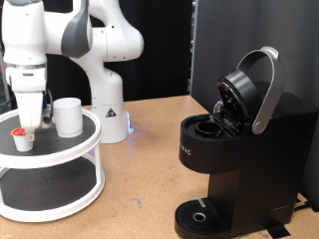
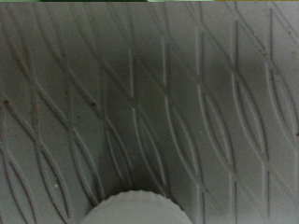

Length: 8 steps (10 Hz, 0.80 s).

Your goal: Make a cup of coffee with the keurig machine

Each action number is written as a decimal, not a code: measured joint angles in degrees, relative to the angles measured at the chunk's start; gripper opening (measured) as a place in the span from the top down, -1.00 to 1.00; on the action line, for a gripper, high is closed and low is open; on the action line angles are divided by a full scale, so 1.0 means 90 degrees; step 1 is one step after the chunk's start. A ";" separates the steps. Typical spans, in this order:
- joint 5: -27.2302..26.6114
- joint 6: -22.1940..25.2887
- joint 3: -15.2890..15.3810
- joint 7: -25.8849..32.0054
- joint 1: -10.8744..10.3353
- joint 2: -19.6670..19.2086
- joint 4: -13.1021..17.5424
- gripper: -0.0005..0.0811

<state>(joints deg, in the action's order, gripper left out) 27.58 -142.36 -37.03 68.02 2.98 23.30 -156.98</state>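
Exterior view: the keurig machine stands on the surface at the exterior view's right with its lid raised and pod chamber exposed, presumably ready for loading, while the gripper hangs over the top tier of a 2-tier white stand, just above a small pod and beside the cup. Wrist view alone shows the stand's patterned mat and a pale rounded edge, probably the pod; the exterior view reveals the fingers, which are open and hold nothing.
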 joint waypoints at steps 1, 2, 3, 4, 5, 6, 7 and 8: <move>0.0011 -0.0036 -0.0005 0.0000 0.0009 -0.0024 -0.0013 -0.98; 0.0011 -0.0053 -0.0008 0.0000 0.0009 -0.0048 -0.0015 -0.98; 0.0011 -0.0058 -0.0008 0.0000 0.0009 -0.0056 -0.0014 -0.98; 0.0011 -0.0058 -0.0008 -0.0009 0.0009 -0.0058 -0.0014 -0.98; 0.0011 -0.0058 -0.0008 -0.0013 0.0009 -0.0061 -0.0014 -0.72; 0.0011 -0.0058 -0.0007 -0.0029 0.0009 -0.0066 -0.0013 -0.72; 0.0011 -0.0058 -0.0007 -0.0049 0.0009 -0.0072 -0.0011 -0.39; 0.0010 -0.0058 -0.0004 -0.0074 0.0009 -0.0075 -0.0002 -0.39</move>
<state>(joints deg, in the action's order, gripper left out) 27.67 -142.88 -37.06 67.36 3.06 22.62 -157.00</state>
